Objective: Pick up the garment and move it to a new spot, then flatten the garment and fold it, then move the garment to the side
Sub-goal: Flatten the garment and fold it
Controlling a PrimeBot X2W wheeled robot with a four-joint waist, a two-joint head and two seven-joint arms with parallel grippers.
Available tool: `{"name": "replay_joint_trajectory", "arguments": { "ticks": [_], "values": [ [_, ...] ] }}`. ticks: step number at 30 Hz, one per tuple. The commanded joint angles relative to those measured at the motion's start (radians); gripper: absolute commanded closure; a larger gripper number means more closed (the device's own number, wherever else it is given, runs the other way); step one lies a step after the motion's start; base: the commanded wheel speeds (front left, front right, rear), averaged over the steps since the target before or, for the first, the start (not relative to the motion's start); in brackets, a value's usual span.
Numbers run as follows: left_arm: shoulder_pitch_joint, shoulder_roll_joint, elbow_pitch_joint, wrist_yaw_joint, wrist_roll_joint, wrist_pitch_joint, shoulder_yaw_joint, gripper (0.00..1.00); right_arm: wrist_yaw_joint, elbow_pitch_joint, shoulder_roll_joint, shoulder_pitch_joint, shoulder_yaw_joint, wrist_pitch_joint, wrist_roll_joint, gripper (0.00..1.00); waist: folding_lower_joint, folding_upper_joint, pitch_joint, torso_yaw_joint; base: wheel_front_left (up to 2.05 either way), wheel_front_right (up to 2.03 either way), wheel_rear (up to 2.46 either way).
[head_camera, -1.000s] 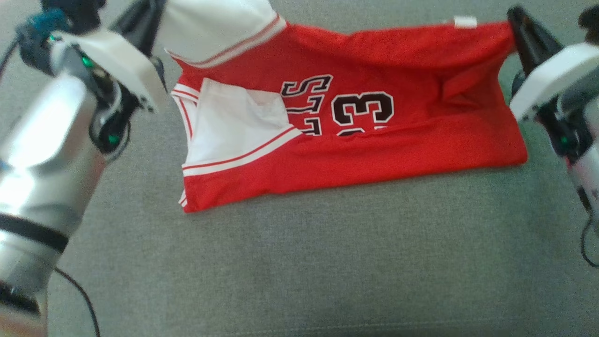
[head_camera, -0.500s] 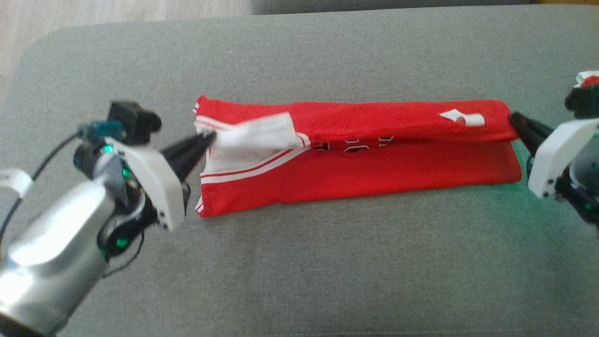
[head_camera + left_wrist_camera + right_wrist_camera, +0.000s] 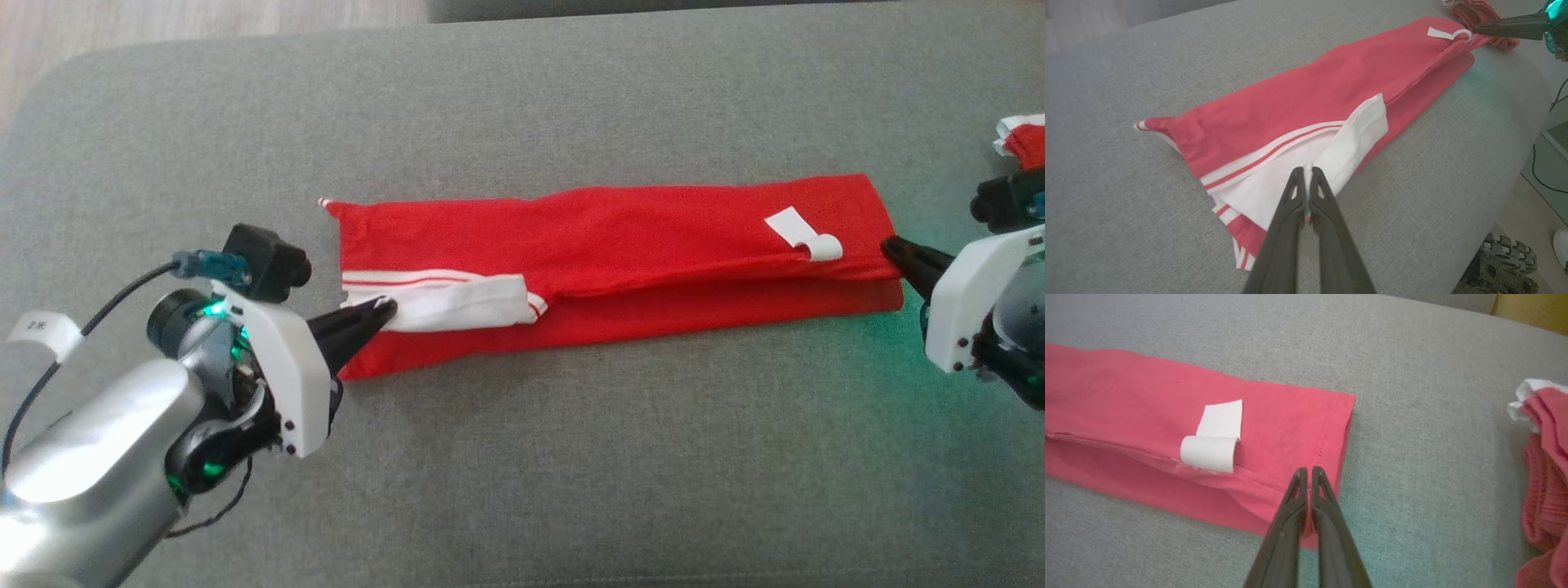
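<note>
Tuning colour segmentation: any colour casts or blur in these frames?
Head view: green glow on the cushion beside the right gripper, slightly soft overall. Right wrist view: teal cast by the garment hem. Left wrist view: garment washed out, pinkish.

The garment (image 3: 620, 245), partly folded before, now lies folded flat.

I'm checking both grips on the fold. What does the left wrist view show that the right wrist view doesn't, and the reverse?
Left wrist view: the left gripper shut on the white panel of the jersey, beside the striped trim. Right wrist view: the stitched hem up close, where the right gripper pinches the cloth. Both: the red jersey, its curled white tag, the right gripper, a second red garment and the grey cushion.
</note>
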Motion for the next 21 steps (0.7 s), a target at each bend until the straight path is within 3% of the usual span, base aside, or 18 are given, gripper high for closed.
{"name": "replay_joint_trajectory", "arguments": {
  "ticks": [1,11,12,13,17,21],
  "values": [
    [-0.026,0.045,-0.024,0.006,-0.013,0.01,0.044,1.0,0.007,-0.02,-0.039,0.012,0.003,0.003,0.002,1.0,0.0001,0.0,0.005,-0.003,0.0,0.0,0.0],
    [-0.032,0.05,-0.019,0.006,-0.02,0.033,0.035,1.0,0.007,0.021,-0.032,0.007,0.006,0.021,-0.007,1.0,0.0001,0.0,0.025,-0.013,0.0,0.0,0.0],
    [-0.037,0.053,-0.021,0.003,-0.005,0.03,0.027,0.94,0.007,0.024,-0.027,0.007,0.005,0.024,-0.006,0.54,0.0001,0.0,0.025,-0.015,0.0,0.0,0.0],
    [-0.041,0.056,-0.021,0.0,0.014,0.028,0.018,0.0,0.007,0.028,-0.02,0.008,-0.004,0.025,0.005,0.0,0.0001,0.0,0.023,-0.016,0.0,0.0,0.0],
    [-0.036,0.044,-0.007,0.018,0.022,-0.017,0.031,0.0,0.007,0.034,-0.012,0.002,-0.032,0.03,0.024,0.0,0.0001,0.0,0.013,-0.023,0.0,0.0,0.0],
    [-0.043,0.023,0.016,0.067,0.027,-0.113,0.086,0.0,0.007,0.011,-0.009,-0.011,-0.08,0.003,0.045,0.0,0.0001,0.0,-0.005,-0.031,0.0,0.0,0.0]
  ]
}}
